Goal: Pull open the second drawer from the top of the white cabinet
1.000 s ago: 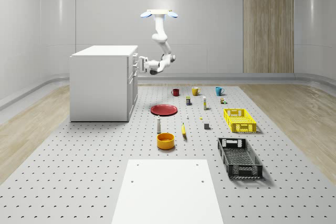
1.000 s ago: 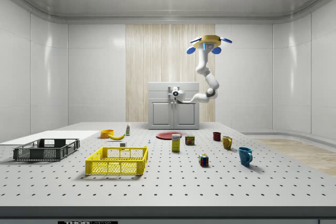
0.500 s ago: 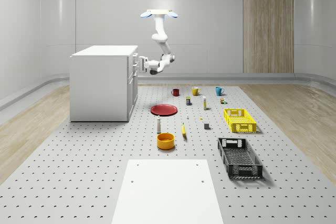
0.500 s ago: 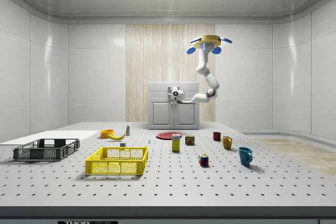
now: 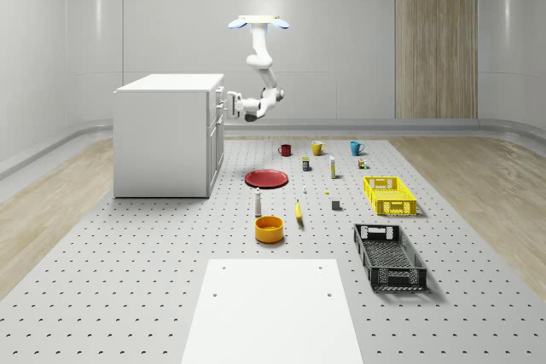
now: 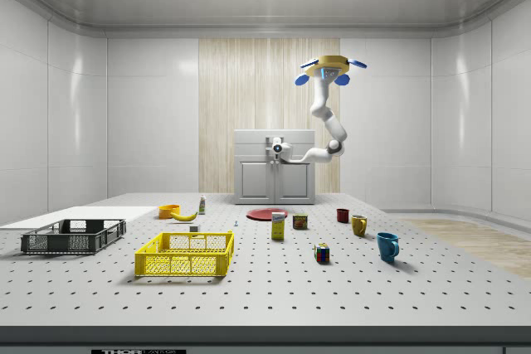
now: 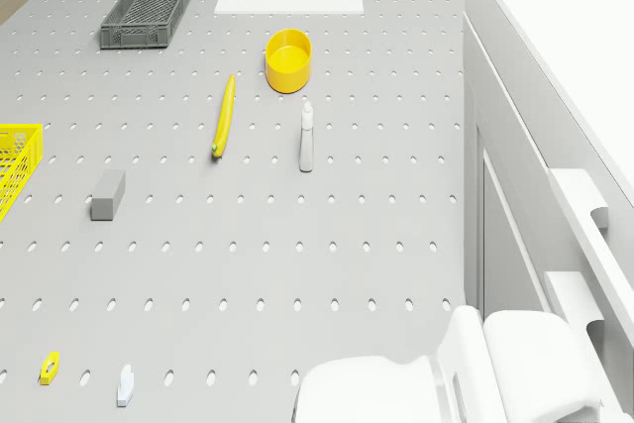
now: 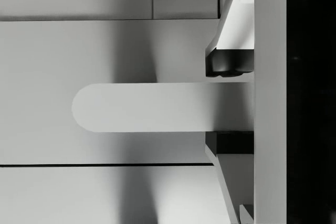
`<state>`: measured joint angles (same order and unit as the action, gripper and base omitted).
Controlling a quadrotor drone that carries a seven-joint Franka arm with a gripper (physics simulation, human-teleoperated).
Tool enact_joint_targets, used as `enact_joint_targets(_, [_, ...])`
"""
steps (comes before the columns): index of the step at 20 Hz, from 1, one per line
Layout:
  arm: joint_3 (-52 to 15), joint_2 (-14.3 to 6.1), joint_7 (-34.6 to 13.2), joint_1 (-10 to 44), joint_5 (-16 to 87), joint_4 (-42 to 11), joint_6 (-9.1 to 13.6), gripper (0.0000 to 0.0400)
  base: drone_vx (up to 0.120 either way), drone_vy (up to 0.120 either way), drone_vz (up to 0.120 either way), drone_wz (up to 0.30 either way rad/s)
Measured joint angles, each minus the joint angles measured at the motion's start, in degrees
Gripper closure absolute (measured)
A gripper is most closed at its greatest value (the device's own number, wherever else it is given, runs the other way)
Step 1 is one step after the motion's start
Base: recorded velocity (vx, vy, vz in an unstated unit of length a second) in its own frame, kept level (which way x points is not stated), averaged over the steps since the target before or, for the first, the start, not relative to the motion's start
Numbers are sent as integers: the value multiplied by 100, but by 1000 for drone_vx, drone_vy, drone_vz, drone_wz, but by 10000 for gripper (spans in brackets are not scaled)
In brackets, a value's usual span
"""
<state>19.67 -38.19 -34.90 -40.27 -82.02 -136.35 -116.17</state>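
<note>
The white cabinet (image 5: 162,138) stands at the whole-scene view's left, its drawer fronts facing right. My drone (image 5: 258,21) hovers in the air beside that front, the arm bent down toward it. My gripper (image 5: 228,107) is level with the upper drawers (image 6: 275,147). In the wrist view the drawer's flat, round-ended handle (image 8: 142,107) runs between my two fingertips (image 8: 228,62). One dark pad lies against the handle's edge. A thin gap shows at the other pad, so the gripper (image 8: 228,103) is open around the handle. The drawer front (image 8: 105,51) sits flush.
On the pegboard floor by the cabinet lie a red plate (image 5: 266,178), a spray bottle (image 7: 306,136), a yellow bowl (image 7: 287,48) and a banana (image 7: 225,116). Mugs (image 5: 317,148), a yellow crate (image 5: 390,195) and a black crate (image 5: 389,256) lie farther right.
Almost nothing differs: the arm's wrist has shifted very slightly at the cabinet front, and the drone holds its place. The drawer has not moved.
</note>
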Motion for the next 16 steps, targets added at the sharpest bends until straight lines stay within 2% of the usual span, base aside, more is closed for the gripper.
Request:
enact_joint_targets(10, [135,-125,-5,245,185,-68,309,273,0,0,0,0])
enact_joint_targets(16, [230,-190,-8,367,268,-94,483,294,0,0,0,0])
